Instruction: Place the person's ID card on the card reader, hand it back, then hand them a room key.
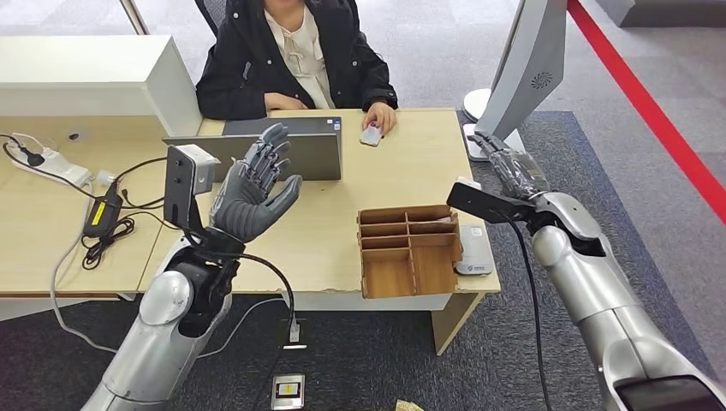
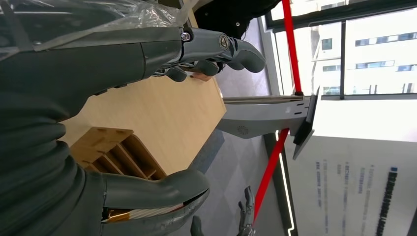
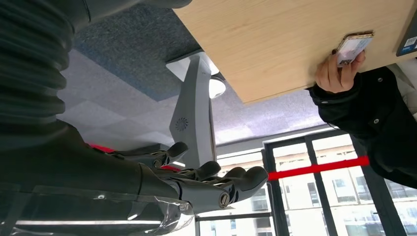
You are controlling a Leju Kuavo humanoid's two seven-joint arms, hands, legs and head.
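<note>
A person in a black coat sits behind the desk (image 1: 360, 184) and rests a hand on a small ID card (image 1: 371, 134) lying on the far side; the card (image 3: 352, 47) also appears in the right wrist view under that hand. My left hand (image 1: 252, 187) is raised above the desk's left half, pointing slightly upward, fingers spread, holding nothing; the same hand (image 2: 162, 123) fills much of its wrist view. My right hand (image 1: 512, 167) hovers beyond the desk's right edge, fingers extended and empty, and the hand (image 3: 196, 182) looks the same from its wrist. A white card reader (image 1: 473, 250) lies at the front right corner.
A wooden compartment box (image 1: 408, 249) stands near the front edge beside the reader. A laptop (image 1: 282, 145) sits in front of the person. Cables and a power strip (image 1: 60, 167) cover the left desk. A grey kiosk stand (image 1: 522, 68) rises at the right.
</note>
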